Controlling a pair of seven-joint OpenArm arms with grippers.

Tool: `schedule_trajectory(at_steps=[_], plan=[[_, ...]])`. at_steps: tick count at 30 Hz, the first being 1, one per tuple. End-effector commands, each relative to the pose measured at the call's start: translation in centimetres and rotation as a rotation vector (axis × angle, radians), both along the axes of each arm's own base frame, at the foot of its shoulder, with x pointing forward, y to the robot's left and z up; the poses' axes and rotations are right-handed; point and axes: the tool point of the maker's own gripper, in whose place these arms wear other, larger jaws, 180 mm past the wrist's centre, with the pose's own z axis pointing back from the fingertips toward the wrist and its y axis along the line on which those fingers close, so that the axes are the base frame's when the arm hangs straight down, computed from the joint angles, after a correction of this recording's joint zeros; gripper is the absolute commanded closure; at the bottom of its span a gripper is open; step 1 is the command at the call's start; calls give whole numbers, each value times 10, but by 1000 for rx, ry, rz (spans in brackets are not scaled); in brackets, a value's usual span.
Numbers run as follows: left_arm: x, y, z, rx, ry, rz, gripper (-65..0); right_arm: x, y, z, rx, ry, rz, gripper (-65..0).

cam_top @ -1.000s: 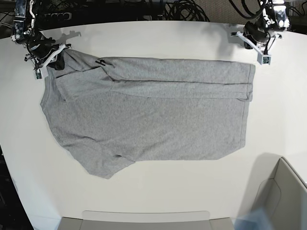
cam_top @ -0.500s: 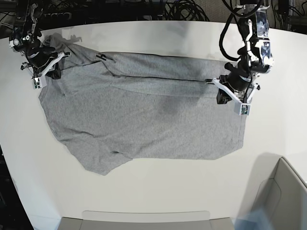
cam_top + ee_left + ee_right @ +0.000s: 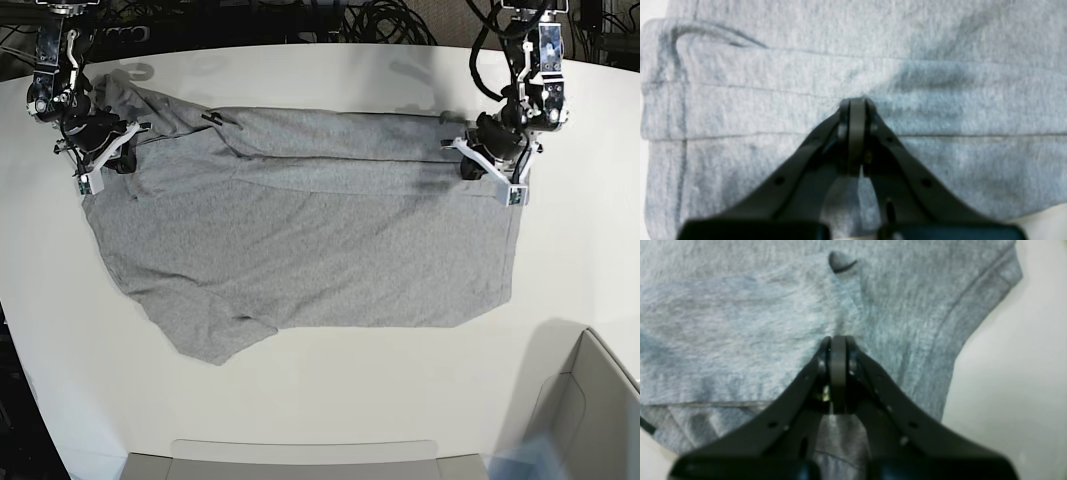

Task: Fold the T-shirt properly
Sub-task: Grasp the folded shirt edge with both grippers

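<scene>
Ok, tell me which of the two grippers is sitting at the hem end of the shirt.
The left gripper: it hovers shut above the T-shirt by the straight stitched hem. The right gripper sits at the sleeve end.

A big white table (image 3: 330,390) fills most of the base view. Its far edge is round. Behind that edge it is dark, with a heap of black cables (image 3: 385,22). A grey box (image 3: 590,410) sits at the near right corner. A flat grey tray (image 3: 305,455) lies along the near edge. The light is bright and soft. The table looks smooth and clean.
</scene>
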Motion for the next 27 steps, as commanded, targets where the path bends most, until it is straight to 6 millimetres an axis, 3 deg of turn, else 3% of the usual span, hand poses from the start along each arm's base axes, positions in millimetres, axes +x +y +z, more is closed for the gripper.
schedule_trajectory(at_steps=[1,7,12,15,19,24,27], plan=[[-40,10,-19,52,160,-8,0,-14,-7,-7,-37,59,18,0],[-91,28,-22,82,200,37,0,-32,-15,-9,-71,98,40,0],[-114,35,-11,106,212,40,0,-48,-20,-9,-99,128,65,0],[-106,29,2,110,170,19,0,-46,-19,-6,-99,117,68,0],[-81,19,29,113,69,-9,0,-29,-6,13,-90,38,87,0],[-43,4,70,120,-84,-49,0,14,-1,73,-113,-166,73,0],[-21,2,84,121,-148,-52,0,40,-5,106,-135,-273,60,0]])
